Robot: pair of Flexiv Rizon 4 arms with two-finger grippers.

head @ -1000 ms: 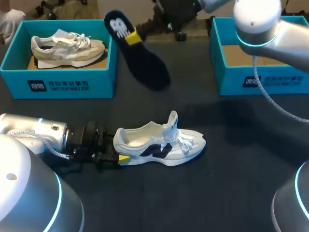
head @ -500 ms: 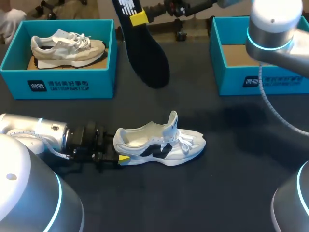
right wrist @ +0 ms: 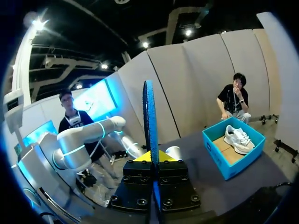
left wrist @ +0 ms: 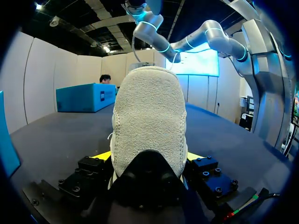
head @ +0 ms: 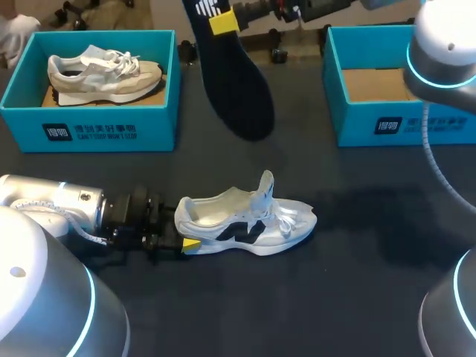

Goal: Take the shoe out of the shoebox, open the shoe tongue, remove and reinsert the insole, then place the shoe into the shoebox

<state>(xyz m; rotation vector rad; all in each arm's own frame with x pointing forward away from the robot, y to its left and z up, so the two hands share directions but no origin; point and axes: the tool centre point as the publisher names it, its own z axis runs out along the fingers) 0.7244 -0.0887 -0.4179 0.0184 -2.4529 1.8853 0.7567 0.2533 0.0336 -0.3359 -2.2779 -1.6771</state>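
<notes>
A white shoe (head: pixel 245 219) with a black side mark lies on its sole in the middle of the dark table, tongue raised. Its heel (left wrist: pixel 148 121) fills the left wrist view, and my left gripper (head: pixel 182 232) (left wrist: pixel 148 158) is shut on it, a yellow tip at each side. High over the table's far side, my right gripper (head: pixel 223 22) (right wrist: pixel 153 156) is shut on the black insole (head: pixel 234 82) near its heel end. The insole hangs down toward the table. In the right wrist view the insole (right wrist: pixel 149 121) stands edge-on between the fingers.
A teal shoebox (head: pixel 89 130) at the back left holds a beige shoe (head: pixel 104 74). A second teal shoebox (head: pixel 372 123) at the back right shows only its cardboard floor. Bare dark table lies in front of and to the right of the white shoe.
My right gripper has carried the insole to the right and farther back, and the insole hangs more upright. The left arm and the white shoe have not moved.
</notes>
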